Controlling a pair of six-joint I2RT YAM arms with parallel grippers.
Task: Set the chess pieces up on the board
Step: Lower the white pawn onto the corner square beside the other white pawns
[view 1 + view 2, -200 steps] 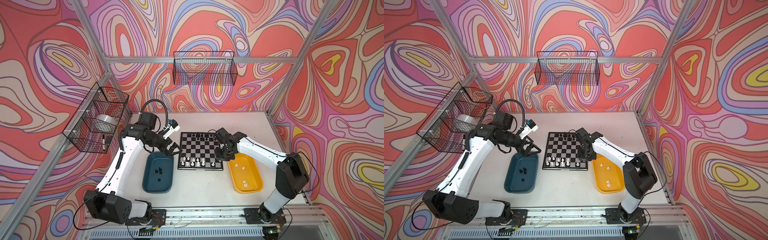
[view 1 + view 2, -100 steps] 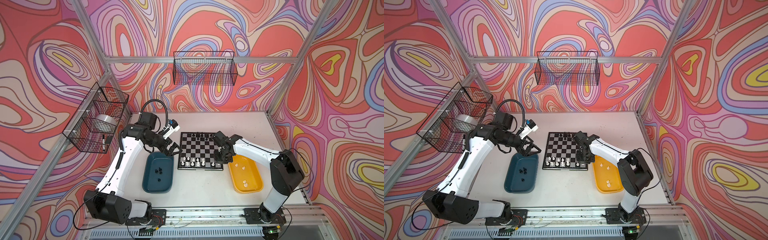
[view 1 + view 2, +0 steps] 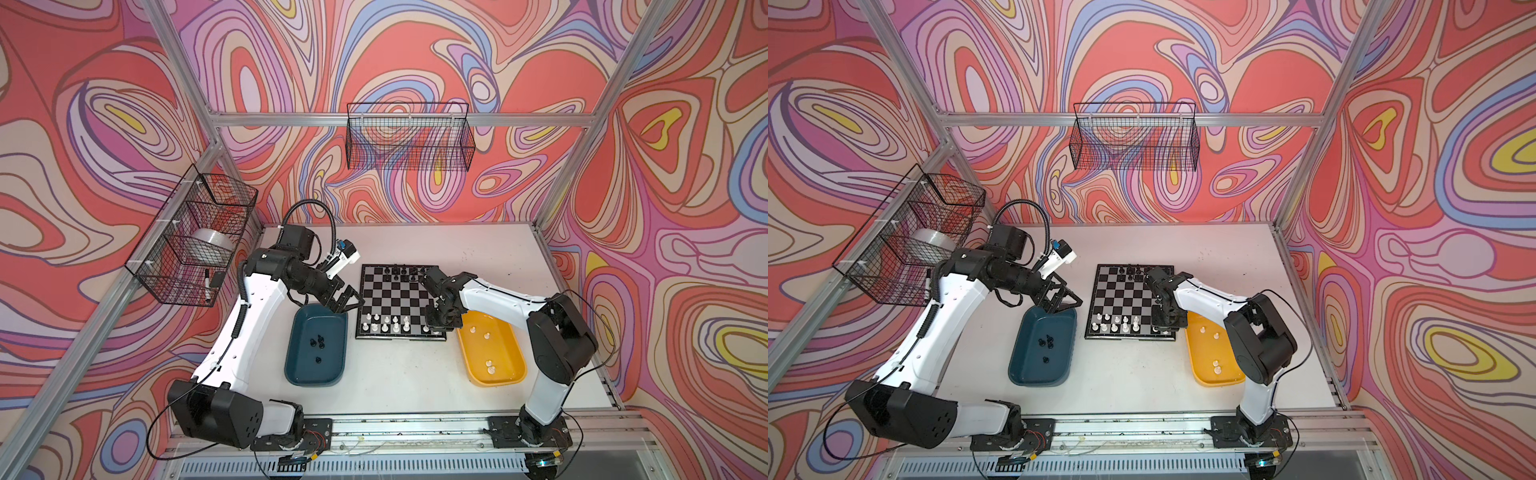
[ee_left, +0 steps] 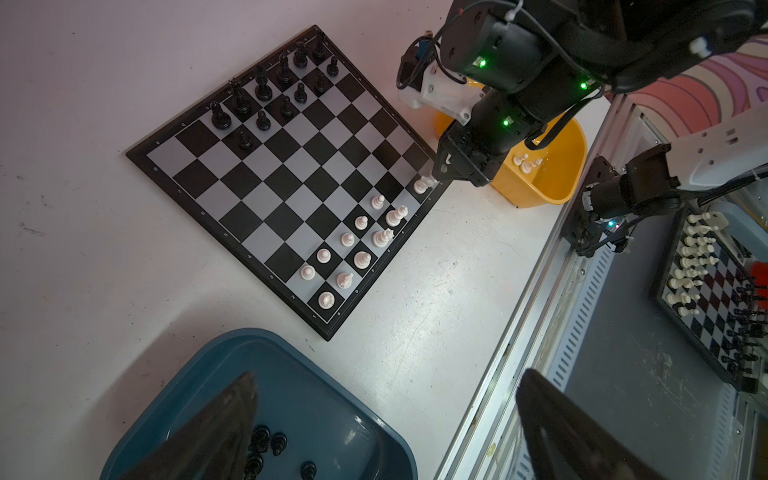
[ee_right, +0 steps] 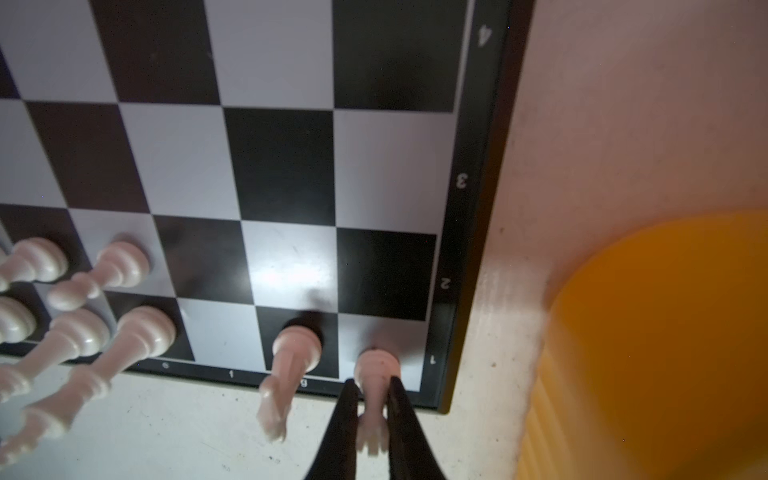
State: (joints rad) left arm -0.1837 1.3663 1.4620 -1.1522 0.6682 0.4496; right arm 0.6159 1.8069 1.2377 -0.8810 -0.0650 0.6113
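Now, the right tool [image 5: 372, 388] is pinching a white rook [image 5: 376, 365] at the corner square of the board [image 5: 286, 166], with another white piece [image 5: 293, 353] just beside it. Letting go crooked could tip the rook or clip that neighbour. The left tool [image 3: 346, 300] hangs spread wide beside the board.

Both top views: high, above the front of the desk [image 3: 395, 386], tilted down toward the back wall [image 3: 415, 62]. Far off, both show nearly the same whole cell.
Left wrist: mid-height, slanting down over teal tray [image 4: 324, 399] to the board [image 4: 286, 183].
Right wrist: very near, on the board's corner by yellow tray [image 5: 665, 332].
All four share the board.
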